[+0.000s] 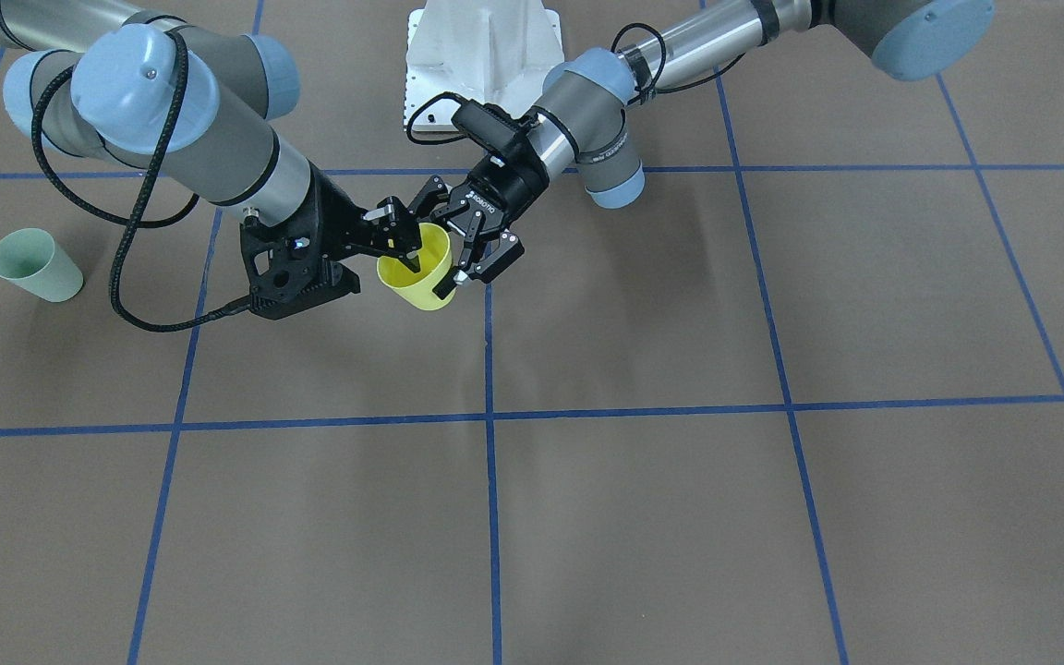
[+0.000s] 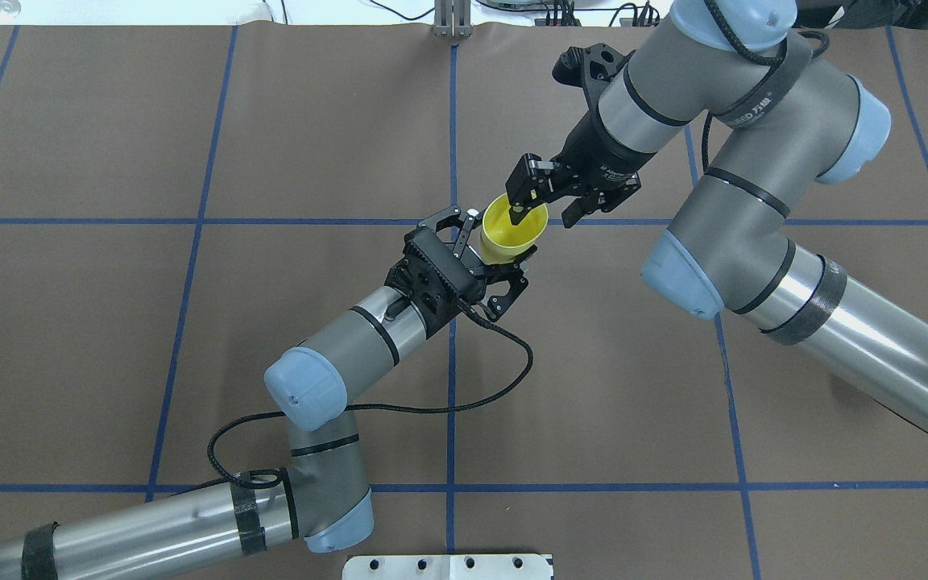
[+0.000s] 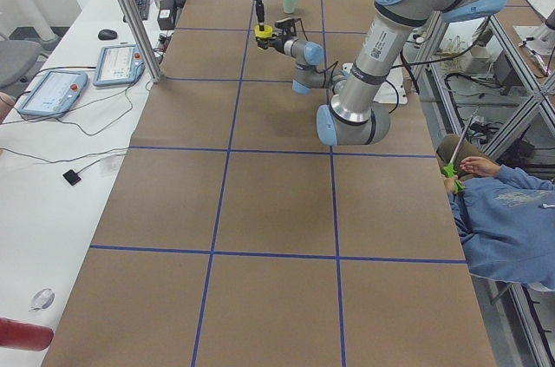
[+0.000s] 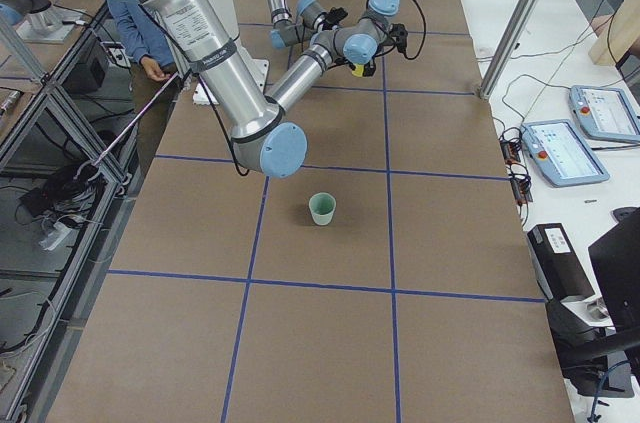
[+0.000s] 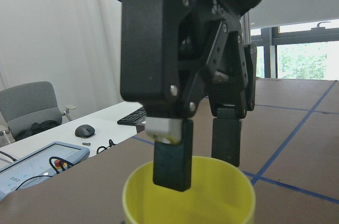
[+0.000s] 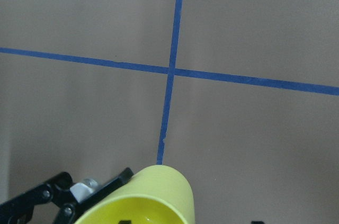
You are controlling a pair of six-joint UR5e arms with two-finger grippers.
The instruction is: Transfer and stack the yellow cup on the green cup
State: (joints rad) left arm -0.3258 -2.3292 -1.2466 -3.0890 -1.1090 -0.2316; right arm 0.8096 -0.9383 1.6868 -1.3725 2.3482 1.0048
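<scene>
**Yellow cup in the air between both grippers**

In the front-facing view, you have the green cup [image 1: 36,265] standing upright at the far left edge, mid-height, alone on the table [image 1: 661,517]. Moving right, the right gripper [image 2: 546,213] reaches in from the upper left. Its jaws are wide, with one finger dipped inside the yellow cup [image 1: 421,275] and the other outside the rim, clear of the wall. The yellow cup hangs tilted above the table, just left of centre in the upper half, well apart from the green cup. Right of it, the left gripper [image 2: 500,243] clamps the cup's body from both sides.
</scene>
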